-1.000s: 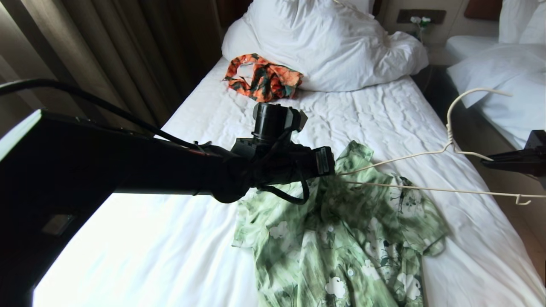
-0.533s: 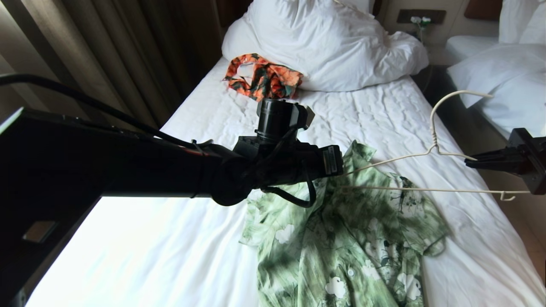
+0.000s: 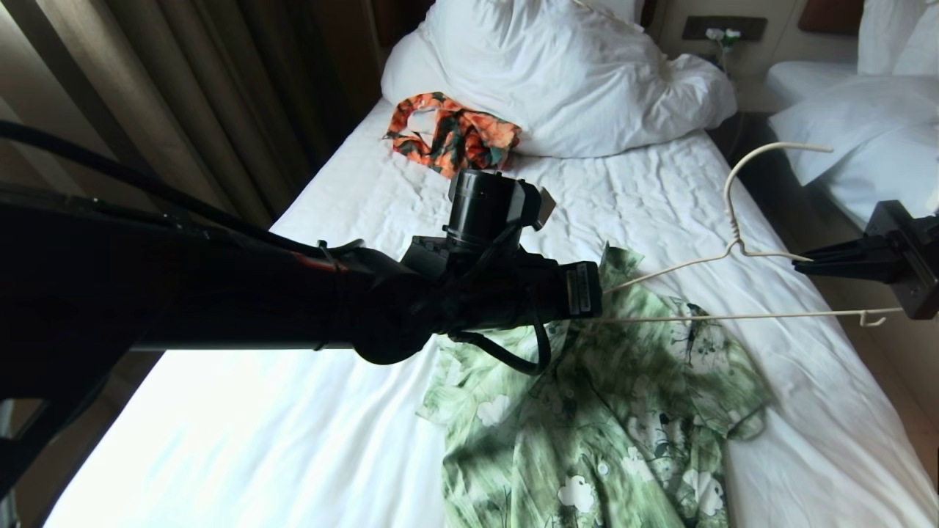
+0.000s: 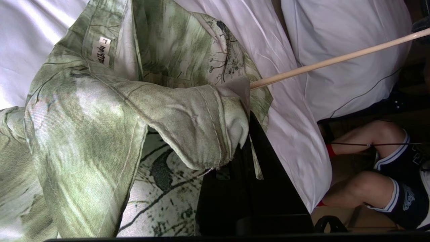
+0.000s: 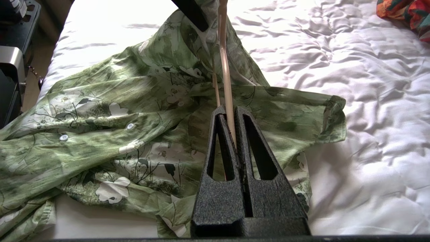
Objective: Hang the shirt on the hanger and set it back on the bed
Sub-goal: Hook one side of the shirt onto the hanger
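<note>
Left gripper [image 4: 243, 134]: jaws together, clamped on a fold of the shirt [image 3: 609, 411] at its collar edge. The wrist view shows the green fabric bunched and draped over the fingertips, the neck label turned outward beyond them. The pinched cloth is raised off the sheet; the rest of the garment trails down from the jaws and lies spread on the bed [image 3: 308, 425], buttons visible on the front panel.

Right gripper [image 5: 231, 116]: jaws together, clamped on one arm of the hanger [image 3: 733, 249]. The cream rod passes straight between the two black fingers [image 5: 248, 144] and runs away from them toward the shirt's collar. In the head view this gripper sits at the bed's right edge, holding the hanger in the air, hook uppermost; its far end reaches the left gripper and enters the gathered collar fabric just beside those jaws. The near notched end projects below the right gripper.

Beyond both grippers, toward the headboard: an orange-and-green garment [image 3: 451, 136] against the white duvet [image 3: 572, 73]. A seated person's bare legs [image 4: 373, 168] appear in the left wrist view, beside the bed.
</note>
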Motion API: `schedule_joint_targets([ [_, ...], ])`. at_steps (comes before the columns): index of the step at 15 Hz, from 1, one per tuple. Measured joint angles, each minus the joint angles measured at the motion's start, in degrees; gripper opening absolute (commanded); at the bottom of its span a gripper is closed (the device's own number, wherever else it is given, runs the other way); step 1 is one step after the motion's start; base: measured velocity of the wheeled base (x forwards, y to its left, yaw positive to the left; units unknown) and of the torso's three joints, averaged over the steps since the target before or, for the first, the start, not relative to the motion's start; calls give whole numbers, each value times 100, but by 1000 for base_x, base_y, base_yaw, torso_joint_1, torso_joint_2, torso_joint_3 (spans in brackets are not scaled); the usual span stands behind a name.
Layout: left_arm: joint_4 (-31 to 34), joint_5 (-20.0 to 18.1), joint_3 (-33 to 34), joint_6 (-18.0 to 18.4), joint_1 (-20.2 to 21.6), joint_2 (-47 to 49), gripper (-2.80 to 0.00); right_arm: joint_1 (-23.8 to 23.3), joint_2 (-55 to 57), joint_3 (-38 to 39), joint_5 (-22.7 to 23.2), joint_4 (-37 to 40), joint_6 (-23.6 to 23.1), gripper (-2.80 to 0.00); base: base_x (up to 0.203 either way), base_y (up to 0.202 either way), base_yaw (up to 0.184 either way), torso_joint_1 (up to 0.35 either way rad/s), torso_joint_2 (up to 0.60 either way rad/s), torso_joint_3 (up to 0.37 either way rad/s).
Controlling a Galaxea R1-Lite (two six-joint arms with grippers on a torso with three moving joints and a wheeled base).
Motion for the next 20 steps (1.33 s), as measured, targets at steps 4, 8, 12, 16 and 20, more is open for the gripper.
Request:
schedule_joint_targets([
  [4,-30,23,54,29,94,96,-280,28,-106,-62,-24,20,6,-280,0,0,0,0,0,0],
  [8,-50,4,163,77,147,140,-280,34,-158,-64,-44,13,9,-280,0,0,0,0,0,0],
  [12,-43,-17,21,43,13,122,-280,197,-133,-171,-46,-103,35,-280,0,0,0,0,0,0],
  [16,-25,-19,-6,33,-33,119,-280,339,-18,-436,-44,-286,127,-280,0,0,0,0,0,0],
  [20,-8,-21,-137,-42,-86,111,-280,369,23,-541,-38,-295,142,-280,0,0,0,0,0,0],
])
